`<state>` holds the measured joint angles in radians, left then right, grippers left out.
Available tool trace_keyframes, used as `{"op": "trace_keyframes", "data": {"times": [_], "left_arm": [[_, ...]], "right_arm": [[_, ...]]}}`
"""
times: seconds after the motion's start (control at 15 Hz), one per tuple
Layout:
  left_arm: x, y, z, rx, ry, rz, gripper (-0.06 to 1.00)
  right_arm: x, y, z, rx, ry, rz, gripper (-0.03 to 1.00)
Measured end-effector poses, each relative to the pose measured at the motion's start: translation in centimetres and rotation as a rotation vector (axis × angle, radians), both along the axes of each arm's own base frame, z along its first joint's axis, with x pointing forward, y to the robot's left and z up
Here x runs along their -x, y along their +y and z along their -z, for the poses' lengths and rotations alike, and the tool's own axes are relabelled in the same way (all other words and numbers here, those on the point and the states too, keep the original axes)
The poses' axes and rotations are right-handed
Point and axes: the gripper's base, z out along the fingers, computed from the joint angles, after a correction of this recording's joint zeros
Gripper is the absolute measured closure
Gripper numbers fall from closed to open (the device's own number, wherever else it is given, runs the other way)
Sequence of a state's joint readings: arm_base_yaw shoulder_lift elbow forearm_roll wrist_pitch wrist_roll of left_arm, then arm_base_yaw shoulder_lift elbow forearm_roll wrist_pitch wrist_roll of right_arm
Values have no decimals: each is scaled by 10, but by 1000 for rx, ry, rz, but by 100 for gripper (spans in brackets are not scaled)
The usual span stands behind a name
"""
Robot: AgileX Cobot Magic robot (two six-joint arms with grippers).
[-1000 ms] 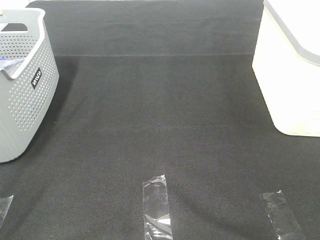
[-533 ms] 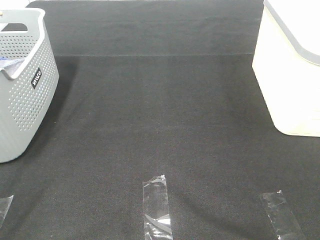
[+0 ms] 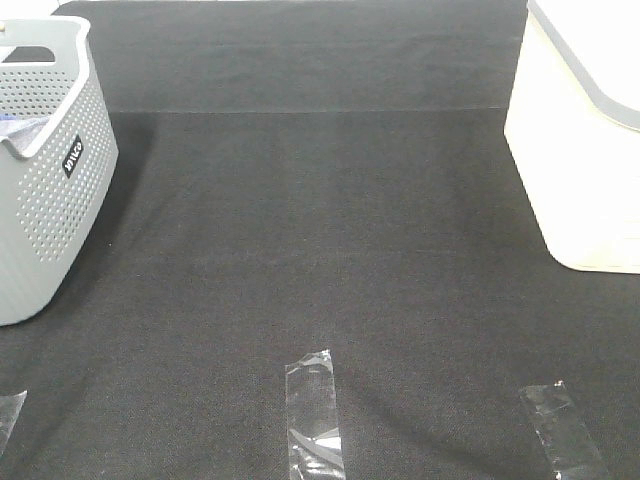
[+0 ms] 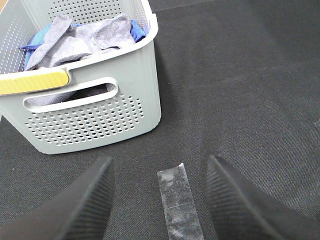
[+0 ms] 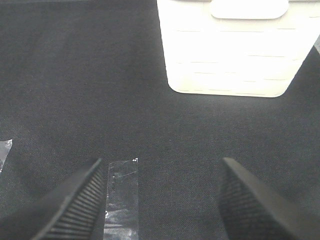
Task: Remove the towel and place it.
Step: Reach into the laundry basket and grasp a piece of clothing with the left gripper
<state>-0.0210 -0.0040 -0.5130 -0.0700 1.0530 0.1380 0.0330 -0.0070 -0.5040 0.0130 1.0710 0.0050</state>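
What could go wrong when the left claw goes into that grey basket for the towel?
The towel lies bunched against a blue cloth in the grey basket, so the open left claw might pinch both or drag the blue one out. A trailing towel could catch the high rim and tip the basket.

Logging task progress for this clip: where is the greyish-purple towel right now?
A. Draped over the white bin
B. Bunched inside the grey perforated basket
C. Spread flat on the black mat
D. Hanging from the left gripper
B: the left wrist view shows the towel lying crumpled inside the grey basket, while the left gripper is open and empty, short of the basket.
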Motion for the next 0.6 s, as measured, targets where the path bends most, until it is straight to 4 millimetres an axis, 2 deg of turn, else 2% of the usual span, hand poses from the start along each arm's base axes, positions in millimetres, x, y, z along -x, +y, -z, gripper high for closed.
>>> {"op": "trace_keyframes", "data": {"times": [0.6], "left_arm": [[0,0,0,0,0,0,41]], "right_arm": [[0,0,0,0,0,0,35]]}}
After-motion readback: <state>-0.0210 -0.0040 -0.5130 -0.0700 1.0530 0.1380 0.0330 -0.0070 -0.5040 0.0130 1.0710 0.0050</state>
